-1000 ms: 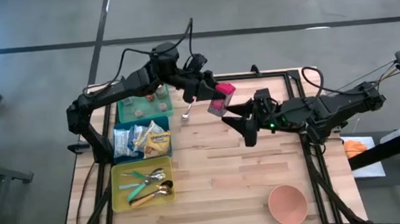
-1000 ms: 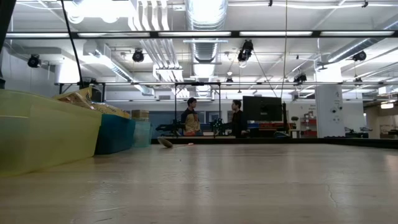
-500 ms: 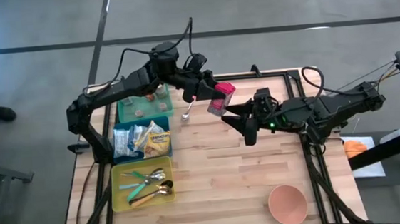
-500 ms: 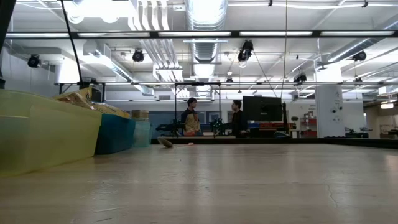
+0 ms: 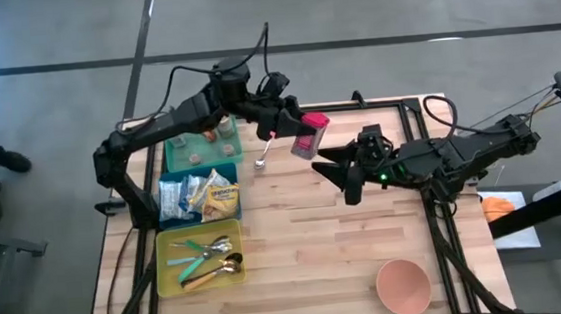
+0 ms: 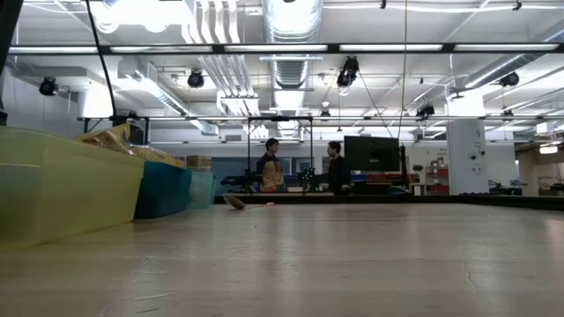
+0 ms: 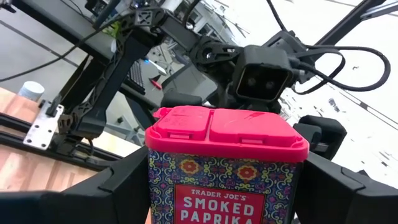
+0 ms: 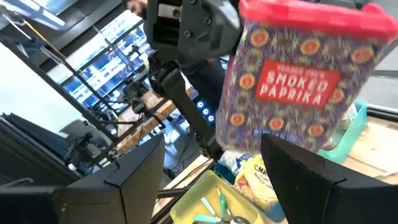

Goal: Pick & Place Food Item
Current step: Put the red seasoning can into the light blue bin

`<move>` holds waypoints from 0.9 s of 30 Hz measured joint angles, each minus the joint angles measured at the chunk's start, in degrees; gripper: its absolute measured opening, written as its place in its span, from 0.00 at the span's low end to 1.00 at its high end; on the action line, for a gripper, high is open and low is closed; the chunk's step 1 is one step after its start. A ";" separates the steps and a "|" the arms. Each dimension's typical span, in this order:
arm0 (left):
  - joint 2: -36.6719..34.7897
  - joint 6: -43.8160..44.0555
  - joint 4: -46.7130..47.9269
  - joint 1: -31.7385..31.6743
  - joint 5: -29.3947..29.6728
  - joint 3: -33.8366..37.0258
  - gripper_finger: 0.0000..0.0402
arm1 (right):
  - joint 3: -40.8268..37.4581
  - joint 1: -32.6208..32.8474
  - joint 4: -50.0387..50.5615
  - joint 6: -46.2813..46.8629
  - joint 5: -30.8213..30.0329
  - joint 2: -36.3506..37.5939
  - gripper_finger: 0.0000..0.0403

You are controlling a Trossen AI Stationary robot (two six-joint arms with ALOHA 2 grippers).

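Paprika tin hanging above the far middle of the tabletop, clamped across its sides in the left claw. Right claw waiting just beside, spread wide, holding nothing. Rigid, light, smooth-walled; likely slipping if pinched loosely. Gripping the flat sides below the pink lid.

Bright ceiling lights glare overhead; right wrist view blurs slightly.
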State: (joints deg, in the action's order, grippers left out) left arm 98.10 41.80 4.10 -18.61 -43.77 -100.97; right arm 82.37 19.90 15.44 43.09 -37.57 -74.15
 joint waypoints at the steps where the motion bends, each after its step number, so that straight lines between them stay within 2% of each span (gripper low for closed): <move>1: -0.26 0.00 0.00 -0.24 -0.13 0.00 0.75 | 0.00 0.00 0.00 0.00 -0.10 0.00 0.65; 8: -1.28 -0.62 -0.11 -0.72 -0.83 0.00 0.75 | 0.00 -0.02 0.19 -0.22 -3.18 0.00 0.68; 18: -1.52 -0.90 0.00 -0.70 -0.83 0.00 0.75 | -0.02 -0.02 0.63 -0.22 -4.60 0.00 0.97; 27: -1.52 -0.89 -1.33 -0.64 -0.83 0.00 0.75 | -0.11 -0.03 0.44 -1.14 -4.95 0.00 0.98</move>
State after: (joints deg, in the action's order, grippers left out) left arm 96.57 40.91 2.77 -19.25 -44.60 -100.97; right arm 82.26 19.87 15.88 41.95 -42.52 -74.15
